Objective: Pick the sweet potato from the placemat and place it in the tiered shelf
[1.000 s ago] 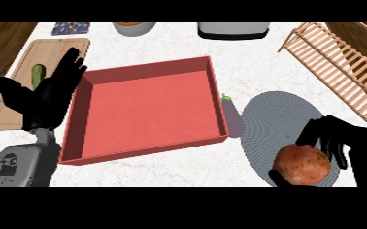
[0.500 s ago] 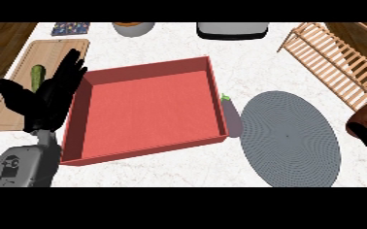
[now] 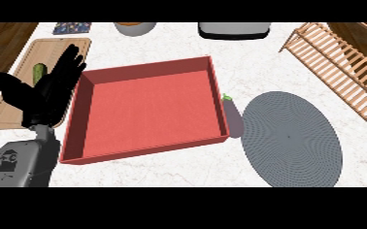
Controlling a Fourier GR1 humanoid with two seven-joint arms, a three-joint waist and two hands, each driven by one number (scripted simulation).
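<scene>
1. The marks on my grey forearm (image 3: 25, 162), below the tray's (image 3: 147, 69) left corner, are dark blotches I cannot read as letters.
2. The patterned square (image 3: 72, 27) beyond the tray's far left corner carries a busy blue print. It is too small to tell whether any of it is writing, and its far edge is cut off.
3. My left hand (image 3: 44, 99) stands just left of the tray, fingers straight and spread wide, pointing away from me and holding nothing. It covers part of the tray's left wall and part of the board (image 3: 43, 53).
4. On that board, left of the tray, a green thing (image 3: 39, 71) peeps out from behind my fingers. I cannot say what it is.
5. The sweet potato shows nowhere in this view, so I cannot tell where it is. My right hand is also out of sight.
6. The placemat (image 3: 290, 136), round and grey, lies on the bench (image 3: 179, 167) to the right of the tray, its near edge just reaching the bottom of the view.
7. An eggplant (image 3: 233, 119) lies between the tray's right wall and the placemat, just beside both.
8. The shelf (image 3: 329, 58), of pale wooden slats, stands right of the tray and beyond the placemat, running out of view.
9. Beyond the tray's far wall, a bowl (image 3: 135, 27) and a grey box (image 3: 234, 29) are each cut off at the top.
</scene>
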